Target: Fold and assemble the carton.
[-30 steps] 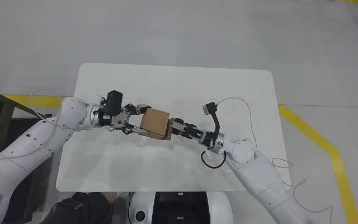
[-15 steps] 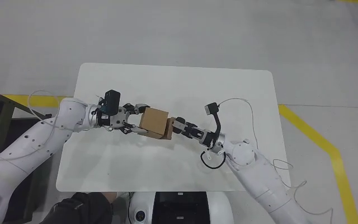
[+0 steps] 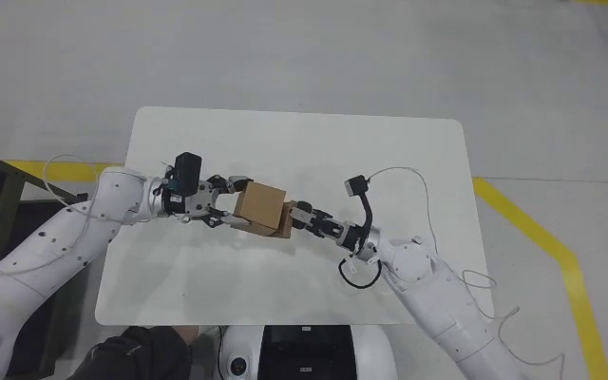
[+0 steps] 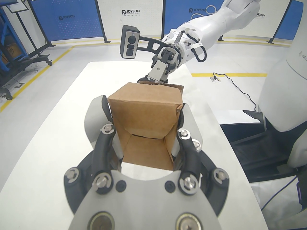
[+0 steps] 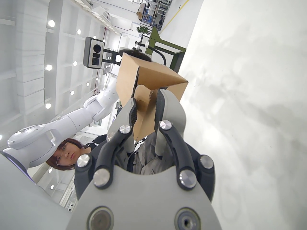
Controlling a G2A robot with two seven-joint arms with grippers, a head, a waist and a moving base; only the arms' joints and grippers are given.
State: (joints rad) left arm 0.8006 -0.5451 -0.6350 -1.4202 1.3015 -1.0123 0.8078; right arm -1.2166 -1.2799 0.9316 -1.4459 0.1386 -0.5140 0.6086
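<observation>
While the carton (image 3: 262, 206) hangs between the 2 arms over the middle of the white table (image 3: 380, 152), the left gripper (image 4: 144, 107) has it by the sides. Its 2 fingers are spread as wide as the box and pressed flat against opposite walls, 1 pad on each. That's a firm clamp across the full width!

The open end of the carton faces the left wrist. Down the brown tunnel, the far end is partly closed by folded panels, with a dark seam running across them.

At that far end, the right gripper (image 5: 146, 98) comes in from the opposite direction. Its fingers are drawn close together but don't yet pinch the loose flap (image 5: 141, 118) at the corner of the box, a thin sheet of cardboard lying between the 2 black pads. In the left wrist view the same gripper sits at the far upper edge of the carton, where a strip of cardboard sticks out past the top panel.

From above, the 2 arms meet almost in a line, the left one from the robot's left and the right one from its right, with the box as the link between them. The carton appears to be off the tabletop, tilted slightly, with a soft shadow on the white surface beside it.
</observation>
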